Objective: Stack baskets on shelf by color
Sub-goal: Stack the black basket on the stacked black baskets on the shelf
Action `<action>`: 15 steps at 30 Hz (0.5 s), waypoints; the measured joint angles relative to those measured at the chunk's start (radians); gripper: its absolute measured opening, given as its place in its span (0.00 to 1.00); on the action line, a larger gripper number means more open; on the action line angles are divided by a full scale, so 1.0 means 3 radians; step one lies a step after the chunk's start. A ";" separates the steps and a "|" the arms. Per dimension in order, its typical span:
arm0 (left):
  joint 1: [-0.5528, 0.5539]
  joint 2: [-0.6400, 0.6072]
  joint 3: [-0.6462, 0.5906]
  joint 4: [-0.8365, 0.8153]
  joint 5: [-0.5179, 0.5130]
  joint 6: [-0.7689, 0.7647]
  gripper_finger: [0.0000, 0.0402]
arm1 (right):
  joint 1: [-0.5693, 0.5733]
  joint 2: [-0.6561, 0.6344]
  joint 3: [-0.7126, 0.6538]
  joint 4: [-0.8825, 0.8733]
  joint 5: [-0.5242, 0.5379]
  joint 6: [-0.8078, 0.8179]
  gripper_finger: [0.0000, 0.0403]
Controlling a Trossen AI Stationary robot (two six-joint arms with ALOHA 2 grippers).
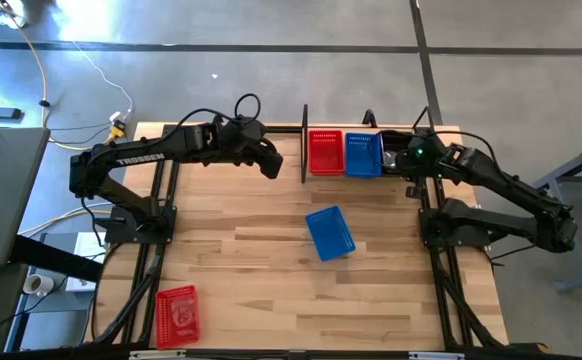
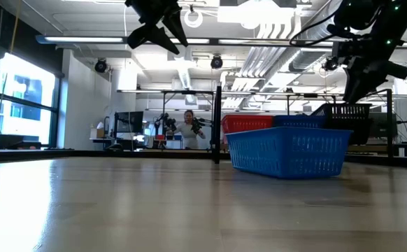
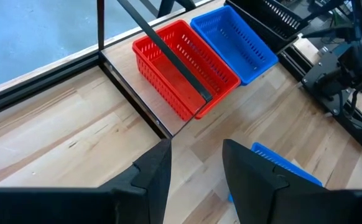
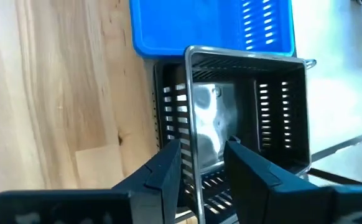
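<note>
The shelf (image 1: 304, 143) stands at the table's far edge and holds, side by side, a red basket (image 1: 324, 153), a blue basket (image 1: 363, 153) and a black basket (image 1: 395, 140). Another blue basket (image 1: 329, 232) sits on its base mid-table. A second red basket (image 1: 178, 315) lies near the near left corner. My right gripper (image 4: 203, 165) is open just above the black basket (image 4: 280, 112), with the basket's near rim (image 4: 192, 93) between its fingers. My left gripper (image 3: 196, 165) is open and raised above the table, left of the shelf, touching nothing. My right gripper comes from above, pointing down, at the near side of the black basket (image 2: 343, 112). Its fingers (image 4: 168, 168) stand on either side of the basket's rim. I cannot tell whether they touch the basket.
Black arm-mount frames (image 1: 161, 215) run along the table's left and right sides. Bare wood (image 1: 241, 250) lies between the mid-table blue basket and the left arm's base. A person (image 2: 188, 129) shows far off in the room behind the table.
</note>
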 joint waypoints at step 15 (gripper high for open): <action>0.0000 0.0000 0.0000 0.0000 0.0078 -0.0001 0.33 | 0.0004 -0.0073 0.0000 -0.0259 -0.1023 0.1066 0.27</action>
